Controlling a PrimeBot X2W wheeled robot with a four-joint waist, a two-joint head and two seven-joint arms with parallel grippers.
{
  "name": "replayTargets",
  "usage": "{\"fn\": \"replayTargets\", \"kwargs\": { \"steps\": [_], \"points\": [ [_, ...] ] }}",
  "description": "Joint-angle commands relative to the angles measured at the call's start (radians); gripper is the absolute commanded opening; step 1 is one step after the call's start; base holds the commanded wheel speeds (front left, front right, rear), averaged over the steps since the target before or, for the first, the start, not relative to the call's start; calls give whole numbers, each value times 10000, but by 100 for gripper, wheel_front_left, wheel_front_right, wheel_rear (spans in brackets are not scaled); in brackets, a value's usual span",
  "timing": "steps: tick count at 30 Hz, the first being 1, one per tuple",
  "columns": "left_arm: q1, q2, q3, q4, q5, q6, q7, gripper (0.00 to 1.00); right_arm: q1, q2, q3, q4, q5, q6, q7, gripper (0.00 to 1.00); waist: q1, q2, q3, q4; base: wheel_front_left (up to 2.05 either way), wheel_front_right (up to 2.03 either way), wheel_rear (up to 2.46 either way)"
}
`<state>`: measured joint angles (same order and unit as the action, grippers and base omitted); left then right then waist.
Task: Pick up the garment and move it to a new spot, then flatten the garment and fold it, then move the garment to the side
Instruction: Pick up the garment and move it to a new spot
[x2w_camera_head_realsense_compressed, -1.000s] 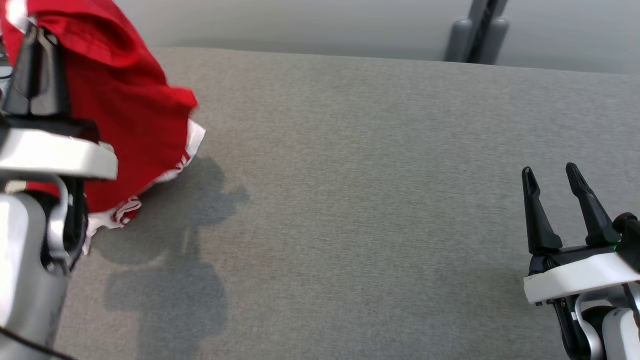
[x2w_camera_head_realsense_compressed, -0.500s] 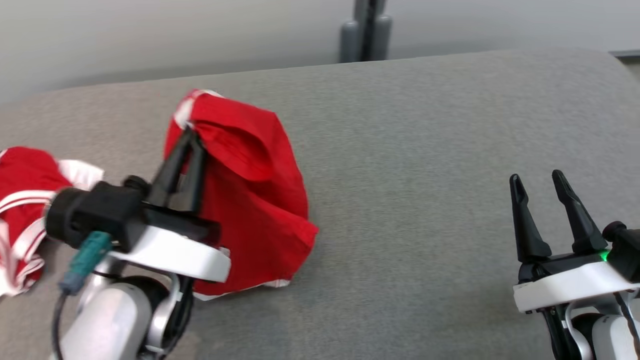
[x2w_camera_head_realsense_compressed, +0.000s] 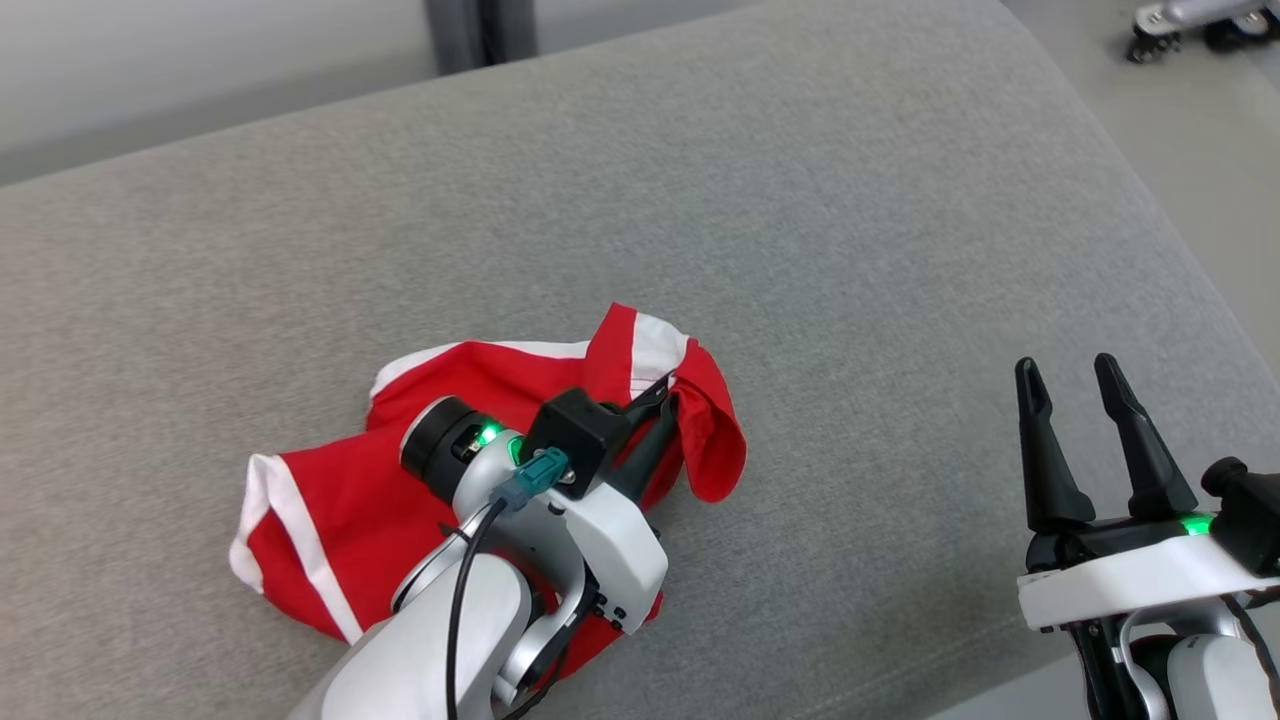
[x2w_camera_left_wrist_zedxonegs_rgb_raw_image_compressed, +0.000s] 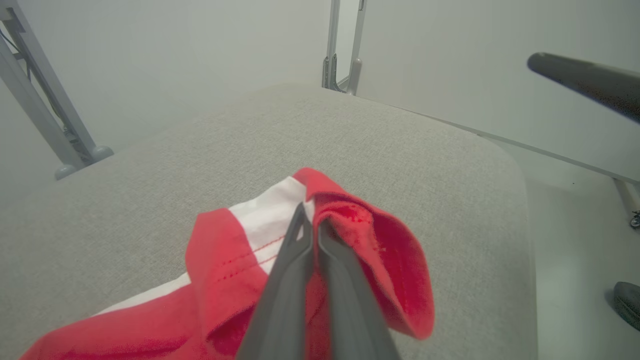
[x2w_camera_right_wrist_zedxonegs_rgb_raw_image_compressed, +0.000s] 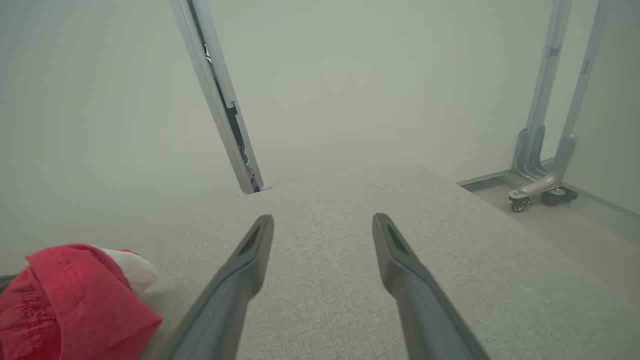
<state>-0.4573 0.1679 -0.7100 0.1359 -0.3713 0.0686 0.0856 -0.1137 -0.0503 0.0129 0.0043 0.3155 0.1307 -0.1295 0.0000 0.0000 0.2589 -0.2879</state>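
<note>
The garment (x2w_camera_head_realsense_compressed: 330, 500) is red with white bands and lies crumpled on the grey padded table (x2w_camera_head_realsense_compressed: 700, 200), left of the middle. My left gripper (x2w_camera_head_realsense_compressed: 667, 393) is shut on a folded red and white edge at the garment's right end, held just above the surface. The left wrist view shows the closed fingers (x2w_camera_left_wrist_zedxonegs_rgb_raw_image_compressed: 300, 260) pinching that edge of the garment (x2w_camera_left_wrist_zedxonegs_rgb_raw_image_compressed: 225, 280). My right gripper (x2w_camera_head_realsense_compressed: 1065, 372) stands open at the lower right, well clear of the cloth. In the right wrist view its fingers (x2w_camera_right_wrist_zedxonegs_rgb_raw_image_compressed: 250, 260) hold nothing, with the garment (x2w_camera_right_wrist_zedxonegs_rgb_raw_image_compressed: 75, 295) at the lower left.
The table's rounded right edge (x2w_camera_head_realsense_compressed: 1180, 250) drops to a pale floor. A wheeled frame base (x2w_camera_head_realsense_compressed: 1190, 20) stands on the floor at the far right. A dark post (x2w_camera_head_realsense_compressed: 480, 30) rises behind the table's far edge. Bare grey surface lies between the garment and my right gripper.
The head camera has swung, shifting the whole picture. My left gripper has come down with the garment, which hung lifted before and now rests on the table. The right gripper stays open.
</note>
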Motion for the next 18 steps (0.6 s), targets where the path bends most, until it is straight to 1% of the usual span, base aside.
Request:
{"fn": "replayTargets", "kwargs": {
  "steps": [1,2,3,4,5,9,15,18],
  "points": [
    [-255,-43,-48,490,-18,-139,-46,0,-137,-20,41,98,104,1,-165,100,0,0,435,-464,0,0,0],
    [-315,-170,-81,771,-108,-213,-86,0,-153,-23,47,162,140,1,-207,100,0,0,483,-513,0,0,0],
    [-447,-234,-104,1037,-77,-251,-171,34,-165,-23,49,228,174,1,-273,100,0,0,519,-537,0,0,0],
    [-566,-275,-104,1273,-54,-289,-271,97,-180,-22,53,290,193,1,-319,100,0,0,538,-550,0,0,0],
    [-641,-327,-115,1470,-45,-320,-363,100,-193,-20,52,333,193,1,-363,100,0,0,560,-556,0,0,0],
    [-1023,-429,-146,1794,161,-372,-963,100,-325,-21,-71,493,216,1,-504,100,0,0,590,-378,0,0,0],
    [-1269,-400,261,1588,-113,-372,-1625,100,-434,-24,-312,471,-84,1,-470,100,0,0,282,274,0,0,0],
    [-1171,-151,273,1608,-283,-542,-1302,100,-443,-29,-467,388,-244,1,-297,100,0,0,34,682,0,0,0]
  ]
}}
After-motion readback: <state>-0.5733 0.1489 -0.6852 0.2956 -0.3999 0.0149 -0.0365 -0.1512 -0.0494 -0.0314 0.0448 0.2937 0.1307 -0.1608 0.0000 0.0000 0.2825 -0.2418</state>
